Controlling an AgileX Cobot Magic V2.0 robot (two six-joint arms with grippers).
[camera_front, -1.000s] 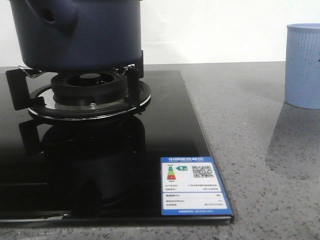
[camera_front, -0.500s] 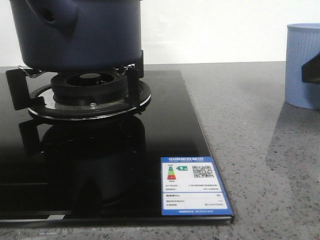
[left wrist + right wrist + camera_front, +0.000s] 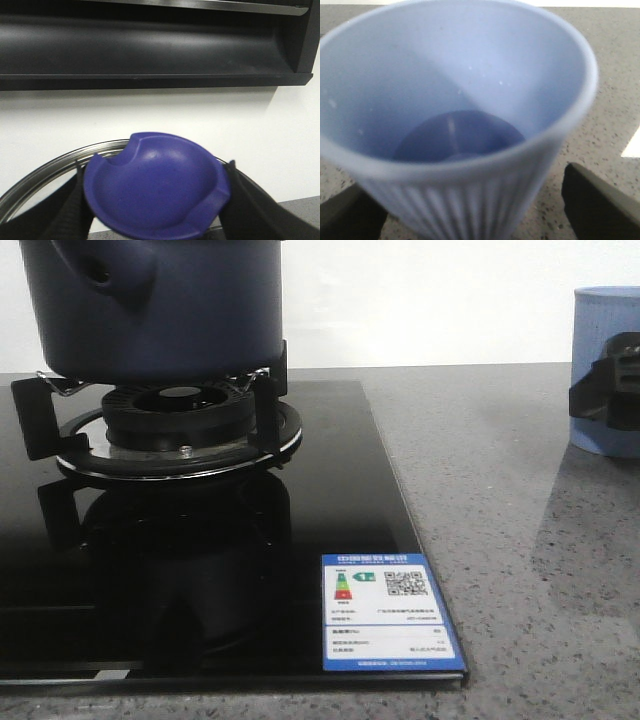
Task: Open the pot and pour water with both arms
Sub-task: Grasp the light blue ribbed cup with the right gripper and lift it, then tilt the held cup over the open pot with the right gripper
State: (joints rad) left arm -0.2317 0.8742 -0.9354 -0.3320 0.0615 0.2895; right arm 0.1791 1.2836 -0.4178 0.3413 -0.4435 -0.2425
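Two pincers, two jobs. My left pincer [image 3: 155, 200] is clamped on the lid [image 3: 155, 192], held up clear of the pot [image 3: 150, 305], which sits on the burner [image 3: 180, 425]. My right pincer [image 3: 470, 210] is spread wide around the cup [image 3: 455, 110] on the tabletop [image 3: 500, 500], not yet gripping. I judge the step is grasping the cup; next calls for closing, lifting, then tipping over the pot.

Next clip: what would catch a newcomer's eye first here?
The dark navy pot looms at the front view's upper left, sitting on the gas burner of a glossy black hob. At far right stands a pale blue ribbed cup, with the right gripper straddling it, fingers either side.
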